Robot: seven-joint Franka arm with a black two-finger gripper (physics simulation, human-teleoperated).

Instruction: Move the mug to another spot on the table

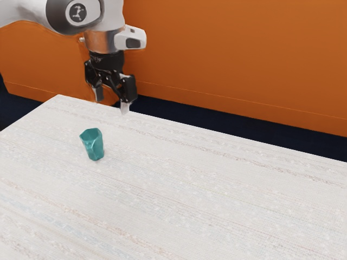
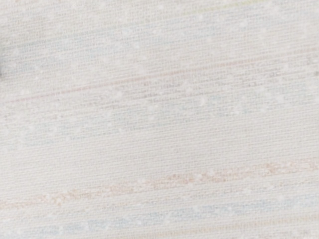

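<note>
A small teal faceted mug [image 1: 92, 143] stands upright on the pale wood-grain table [image 1: 217, 189], toward the exterior view's left. My black gripper [image 1: 112, 105] hangs above the table's far edge, higher than the mug and a little to its right in that view. Its two fingers are spread apart with nothing between them. Under the hand, the wrist view looks down on bare tabletop [image 2: 159, 119].
An orange wall [image 1: 244, 49] runs behind the table, with dark floor between them. The table's far edge slants from the upper left down to the exterior view's right. Open tabletop stretches to the right of the mug and in front of it.
</note>
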